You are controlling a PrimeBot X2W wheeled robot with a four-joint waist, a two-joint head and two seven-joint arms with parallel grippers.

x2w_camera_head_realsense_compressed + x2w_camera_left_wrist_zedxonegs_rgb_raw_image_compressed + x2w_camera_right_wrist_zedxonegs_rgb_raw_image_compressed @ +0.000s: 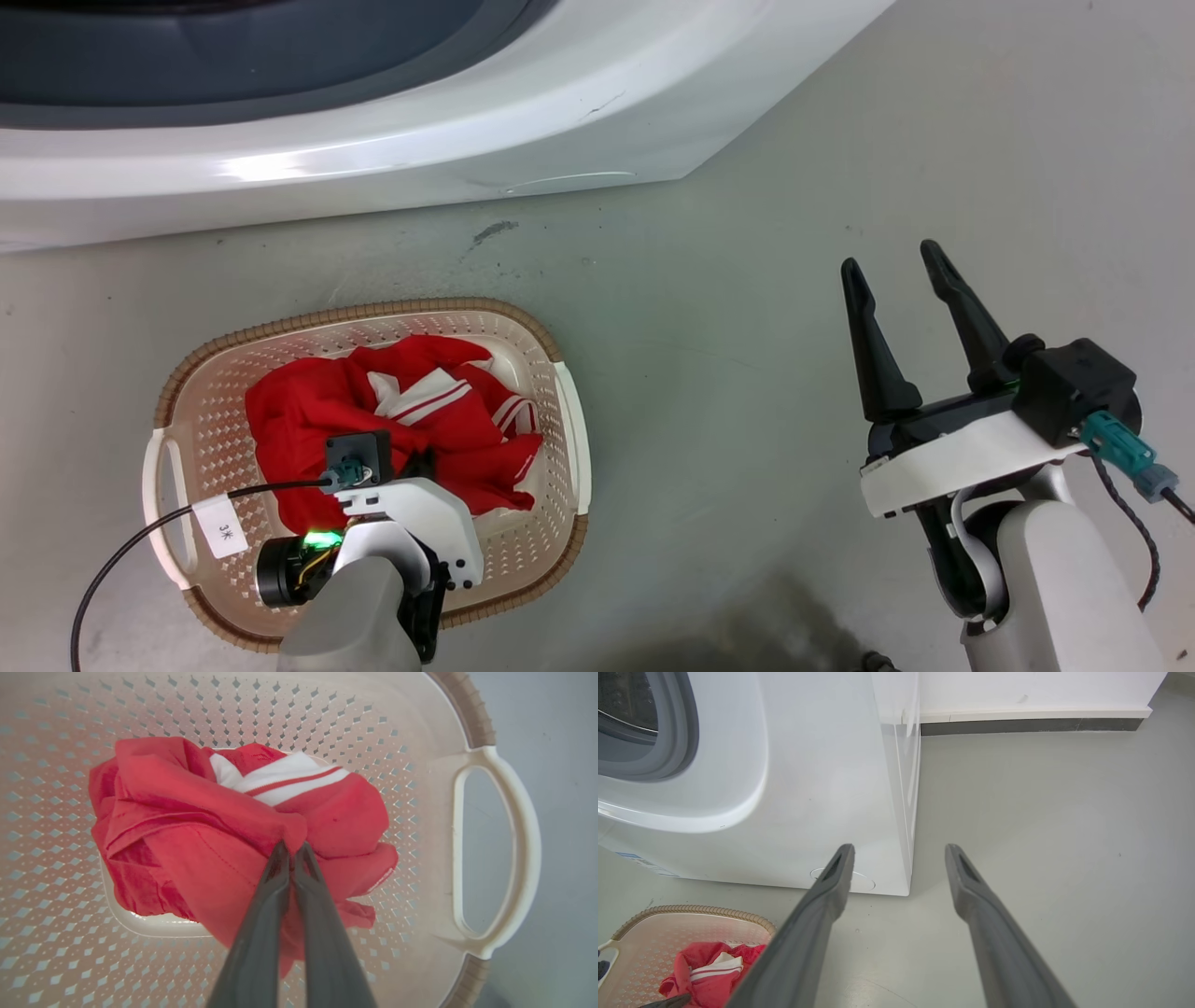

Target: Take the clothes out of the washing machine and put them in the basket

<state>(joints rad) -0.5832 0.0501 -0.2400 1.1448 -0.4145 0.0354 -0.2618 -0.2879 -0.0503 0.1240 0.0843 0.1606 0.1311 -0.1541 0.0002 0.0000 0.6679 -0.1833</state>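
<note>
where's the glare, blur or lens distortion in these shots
Head view: a bright glare streak on the washing machine front, and a dark shadow on the floor at the bottom edge. Left wrist view: the basket wall bows from the wide lens; the left pincer looks soft near the bottom edge, the clothes sharper. Right wrist view: even light, right pincer slightly soft.

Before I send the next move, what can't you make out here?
- Washing machine drum: cut off by the head view's top edge and the right wrist view's left edge; leftover laundry unknown.
- Basket floor: left wrist view, hidden beneath the clothes.
- Left claw: head view, mostly hidden by its own wrist.
</note>
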